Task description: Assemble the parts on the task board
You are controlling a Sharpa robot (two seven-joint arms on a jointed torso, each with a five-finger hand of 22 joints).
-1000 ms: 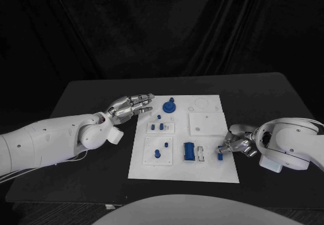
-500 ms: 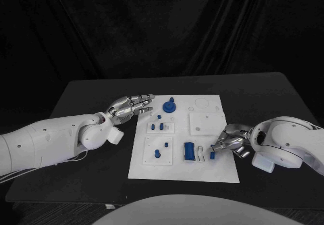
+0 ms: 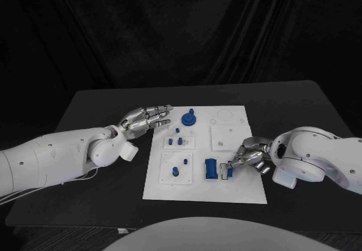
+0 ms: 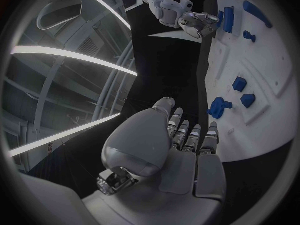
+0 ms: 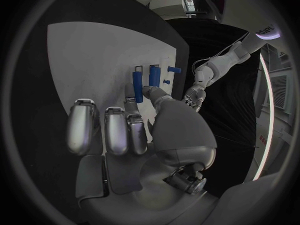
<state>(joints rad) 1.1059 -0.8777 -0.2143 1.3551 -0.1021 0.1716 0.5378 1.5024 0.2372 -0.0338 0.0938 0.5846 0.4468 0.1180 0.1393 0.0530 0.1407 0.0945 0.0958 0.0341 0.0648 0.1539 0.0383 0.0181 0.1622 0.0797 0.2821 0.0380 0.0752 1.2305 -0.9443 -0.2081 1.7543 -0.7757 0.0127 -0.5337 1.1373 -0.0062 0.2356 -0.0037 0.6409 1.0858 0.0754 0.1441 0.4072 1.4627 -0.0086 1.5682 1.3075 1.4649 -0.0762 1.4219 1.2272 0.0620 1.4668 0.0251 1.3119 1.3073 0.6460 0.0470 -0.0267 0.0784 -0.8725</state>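
The white task board [image 3: 240, 184] lies mid-table. My right hand [image 3: 252, 157] reaches over its right edge and pinches a small blue part [image 3: 230, 170] between thumb and a finger. The part hangs just to the right of a narrow slot [image 3: 224, 172] beside a tall blue block [image 3: 211, 168]. In the right wrist view the same blue part [image 5: 137, 86] sits at the thumb tip, next to the blue block [image 5: 154, 75]. My left hand [image 3: 148, 117] hovers open at the board's far left corner, fingers spread, near a round blue part [image 3: 189, 119]. The left wrist view shows that left hand [image 4: 181, 150] and the round blue part [image 4: 219, 106].
Two small blue pegs [image 3: 176, 141] stand in a left-side plate, and another blue piece [image 3: 176, 170] sits in the plate below it. A square white plate [image 3: 230, 137] lies on the board's right half. Black table [image 3: 302, 110] surrounds the board.
My right hand has carried the small blue part leftward from the board's right edge toward the slot beside the blue block. The left hand has stayed still.
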